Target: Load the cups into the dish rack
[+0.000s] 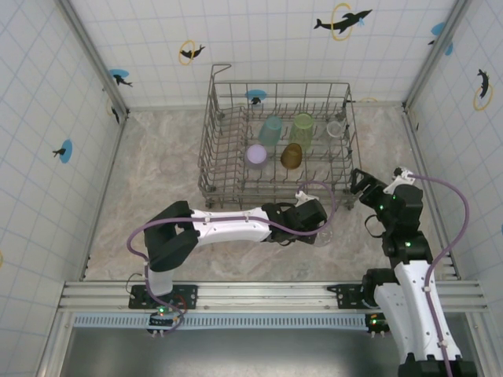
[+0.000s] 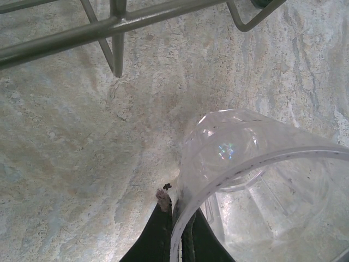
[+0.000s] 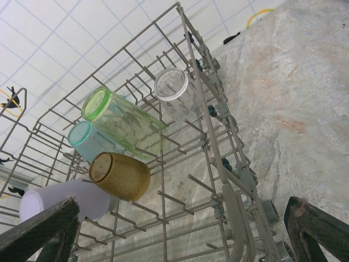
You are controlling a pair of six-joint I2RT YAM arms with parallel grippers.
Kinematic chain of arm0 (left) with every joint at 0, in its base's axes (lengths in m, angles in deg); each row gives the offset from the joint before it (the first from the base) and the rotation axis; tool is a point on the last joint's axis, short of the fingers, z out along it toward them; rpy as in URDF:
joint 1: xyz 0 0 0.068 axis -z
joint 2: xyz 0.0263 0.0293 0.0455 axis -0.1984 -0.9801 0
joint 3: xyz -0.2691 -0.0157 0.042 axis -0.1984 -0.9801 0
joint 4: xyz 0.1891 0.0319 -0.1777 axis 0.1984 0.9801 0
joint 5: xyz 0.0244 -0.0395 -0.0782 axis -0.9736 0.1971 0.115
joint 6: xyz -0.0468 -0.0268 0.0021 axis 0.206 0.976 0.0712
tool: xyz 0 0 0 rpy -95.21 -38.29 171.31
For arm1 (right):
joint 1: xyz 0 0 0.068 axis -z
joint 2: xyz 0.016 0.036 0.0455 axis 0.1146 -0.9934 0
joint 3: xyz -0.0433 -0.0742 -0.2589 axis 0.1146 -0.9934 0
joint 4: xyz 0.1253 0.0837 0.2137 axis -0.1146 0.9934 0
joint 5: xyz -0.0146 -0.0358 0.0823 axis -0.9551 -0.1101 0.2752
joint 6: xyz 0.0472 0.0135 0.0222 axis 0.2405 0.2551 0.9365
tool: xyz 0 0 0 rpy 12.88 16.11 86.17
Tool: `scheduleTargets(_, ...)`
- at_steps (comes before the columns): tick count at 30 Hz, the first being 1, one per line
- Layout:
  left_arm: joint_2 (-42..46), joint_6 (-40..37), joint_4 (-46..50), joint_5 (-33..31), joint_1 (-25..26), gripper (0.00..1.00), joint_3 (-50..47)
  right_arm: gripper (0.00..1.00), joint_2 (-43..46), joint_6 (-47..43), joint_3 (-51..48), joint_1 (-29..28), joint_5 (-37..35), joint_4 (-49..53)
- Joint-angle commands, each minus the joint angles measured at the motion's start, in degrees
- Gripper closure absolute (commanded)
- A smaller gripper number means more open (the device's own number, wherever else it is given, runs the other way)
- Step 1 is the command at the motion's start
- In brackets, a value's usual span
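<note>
The left gripper point(image 2: 175, 210) is clamped together on the rim wall of a clear cup point(image 2: 256, 174), just outside the dish rack point(image 2: 65, 41). The right gripper point(image 3: 182, 203) has its jaws wide apart and empty, beside the rack's right side. Inside the rack lie a lime cup point(image 3: 122, 123), teal cup point(image 3: 90, 143), amber cup point(image 3: 121, 176), lavender cup point(image 3: 65, 199) and second clear cup point(image 3: 173, 87). From above, the gripped cup is just off the rack's near right corner.

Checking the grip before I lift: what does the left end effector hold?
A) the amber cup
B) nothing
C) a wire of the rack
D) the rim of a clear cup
D: in the left wrist view, the left end effector pinches the wall of the clear cup at its rim, one finger on each side.
</note>
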Motion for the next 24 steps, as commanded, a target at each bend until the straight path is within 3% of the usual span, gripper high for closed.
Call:
scheduleTargets(1,1.62,0.38,2.54,0.04,0.36,1.0,2.11,0.0,1.81,-0.95,-1.1,0.72,0.79,1.19)
scheduleTargets(24,7.98,-5.79,4.06,2.38,0.35,1.0,8.08,0.0,4.88,-0.75,2.34,1.8,1.95,7.34)
